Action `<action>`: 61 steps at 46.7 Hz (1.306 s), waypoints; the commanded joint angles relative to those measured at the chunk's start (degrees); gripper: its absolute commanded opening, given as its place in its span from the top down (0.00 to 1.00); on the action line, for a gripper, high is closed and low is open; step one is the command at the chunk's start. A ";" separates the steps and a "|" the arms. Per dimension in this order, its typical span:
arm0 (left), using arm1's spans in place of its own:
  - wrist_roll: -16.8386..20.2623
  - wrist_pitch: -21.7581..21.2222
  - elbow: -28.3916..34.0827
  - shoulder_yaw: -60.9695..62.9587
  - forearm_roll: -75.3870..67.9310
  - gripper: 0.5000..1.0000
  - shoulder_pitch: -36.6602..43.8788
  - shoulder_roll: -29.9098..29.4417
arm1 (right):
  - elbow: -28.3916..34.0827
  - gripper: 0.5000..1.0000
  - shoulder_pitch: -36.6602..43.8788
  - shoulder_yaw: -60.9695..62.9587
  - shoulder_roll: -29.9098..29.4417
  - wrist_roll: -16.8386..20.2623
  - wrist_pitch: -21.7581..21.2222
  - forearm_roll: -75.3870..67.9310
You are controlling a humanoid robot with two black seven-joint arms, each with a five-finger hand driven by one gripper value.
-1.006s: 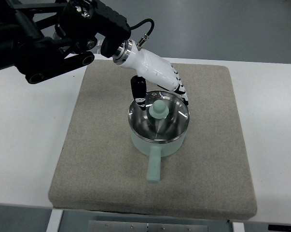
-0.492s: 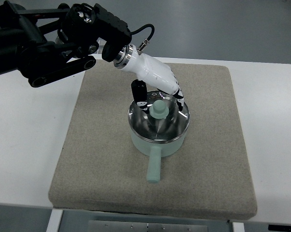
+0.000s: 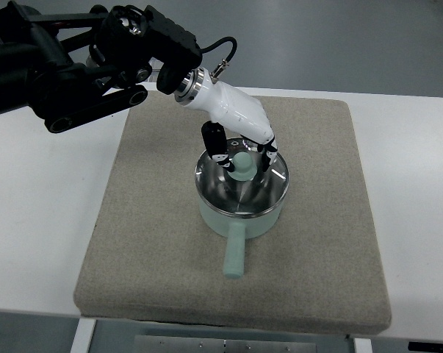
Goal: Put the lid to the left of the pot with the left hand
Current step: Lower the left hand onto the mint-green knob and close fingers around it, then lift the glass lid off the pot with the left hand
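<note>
The left hand (image 3: 243,151) had dropped lower, fingers (image 3: 220,151) half-curled round the lid (image 3: 239,187) knob (image 3: 243,163), not yet gripping; a loose pinch might slip and tip the pot (image 3: 239,213).

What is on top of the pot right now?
A shiny lid covers the pot. The left hand is over it, fingers around the pale green knob. The lid hides the pot's inside, and whether the fingers grip the knob cannot be told.

The pot (image 3: 239,213) is pale mint green and stands upright, its straight handle pointing toward the lower edge. The shiny metal lid (image 3: 236,193) sits on it, apparently flat and closed, with a mint knob (image 3: 243,163) at its centre.
</note>
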State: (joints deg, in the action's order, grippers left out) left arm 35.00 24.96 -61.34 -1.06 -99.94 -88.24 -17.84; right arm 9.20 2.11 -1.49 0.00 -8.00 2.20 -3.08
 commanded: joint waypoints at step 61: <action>0.00 0.09 0.17 -2.37 -1.13 1.00 -0.88 -0.35 | 0.03 0.15 0.00 0.00 0.00 0.00 0.00 0.00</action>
State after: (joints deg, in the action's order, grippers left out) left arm 34.99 25.05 -61.18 -2.77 -100.91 -89.06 -18.21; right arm 9.22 2.11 -1.49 0.00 -8.00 2.20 -3.08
